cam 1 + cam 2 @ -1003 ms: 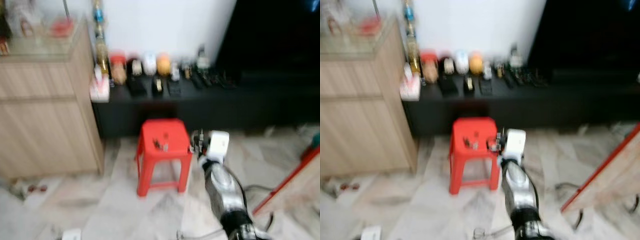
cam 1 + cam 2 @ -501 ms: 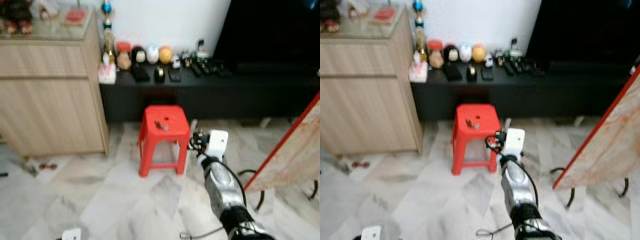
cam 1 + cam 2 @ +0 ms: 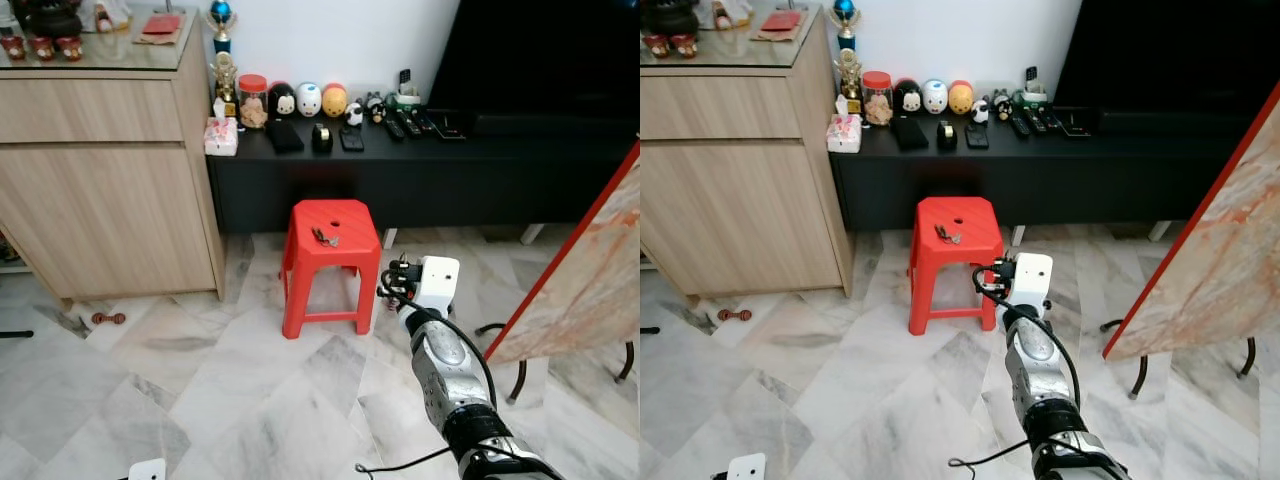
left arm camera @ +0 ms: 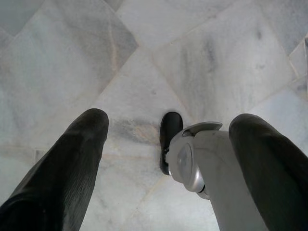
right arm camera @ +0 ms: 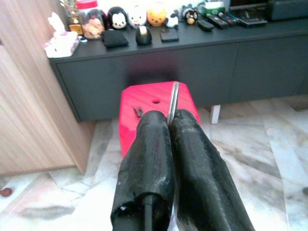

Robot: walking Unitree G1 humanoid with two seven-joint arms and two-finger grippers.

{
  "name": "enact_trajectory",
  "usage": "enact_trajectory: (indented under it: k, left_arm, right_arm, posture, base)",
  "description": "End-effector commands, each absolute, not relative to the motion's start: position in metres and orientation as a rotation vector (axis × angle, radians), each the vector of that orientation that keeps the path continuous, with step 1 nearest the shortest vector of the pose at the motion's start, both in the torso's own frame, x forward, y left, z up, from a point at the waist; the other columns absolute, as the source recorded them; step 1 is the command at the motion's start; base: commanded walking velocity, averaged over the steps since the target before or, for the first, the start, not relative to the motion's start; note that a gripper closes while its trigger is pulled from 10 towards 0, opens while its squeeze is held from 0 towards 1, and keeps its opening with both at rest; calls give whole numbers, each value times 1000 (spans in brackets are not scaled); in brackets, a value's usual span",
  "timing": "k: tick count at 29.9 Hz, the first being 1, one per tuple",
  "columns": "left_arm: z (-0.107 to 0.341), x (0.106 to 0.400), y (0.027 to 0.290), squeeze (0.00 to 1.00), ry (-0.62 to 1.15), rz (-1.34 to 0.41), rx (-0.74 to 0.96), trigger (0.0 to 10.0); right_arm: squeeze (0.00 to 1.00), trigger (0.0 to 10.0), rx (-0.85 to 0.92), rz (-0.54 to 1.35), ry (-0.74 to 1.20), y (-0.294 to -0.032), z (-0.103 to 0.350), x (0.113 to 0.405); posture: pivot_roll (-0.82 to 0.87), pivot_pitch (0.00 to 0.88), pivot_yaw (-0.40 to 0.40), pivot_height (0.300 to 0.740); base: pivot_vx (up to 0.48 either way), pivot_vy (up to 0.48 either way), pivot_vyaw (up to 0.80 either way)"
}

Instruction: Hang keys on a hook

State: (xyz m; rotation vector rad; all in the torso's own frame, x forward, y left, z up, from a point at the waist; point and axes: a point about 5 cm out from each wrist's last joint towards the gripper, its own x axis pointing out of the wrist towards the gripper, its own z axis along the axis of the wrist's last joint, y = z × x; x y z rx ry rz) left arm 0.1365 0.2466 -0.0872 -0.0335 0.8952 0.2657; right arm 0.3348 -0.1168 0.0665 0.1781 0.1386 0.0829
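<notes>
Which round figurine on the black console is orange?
The rightmost of the three, the orange figurine, beside the white one; the black one is leftmost.

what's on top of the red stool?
A small bunch of keys lies on the seat of the red stool, just in front of the round hole at its centre. Nothing else sits on the seat. Individual keys are too small to count.

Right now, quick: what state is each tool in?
Left tool: open, holding nothing, pointing at the floor.
Right tool: shut on a thin metal ring, aimed toward the stool.
</notes>
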Motion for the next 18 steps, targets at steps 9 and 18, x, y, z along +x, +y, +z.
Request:
enact_trajectory:
  k: [9, 18]
  left_arm:
    - [-90, 135, 236, 0, 904, 237, -40, 10000]
    - [-90, 135, 235, 0, 895, 228, -44, 10000]
  right_arm:
    - [0, 10000, 172, 64, 115, -122, 70, 337]
    - [0, 10000, 158, 58, 110, -124, 71, 338]
  posture:
    - [56, 6, -123, 740]
    - [45, 0, -122, 740]
  base:
    - [0, -411, 0]
    - [0, -413, 0]
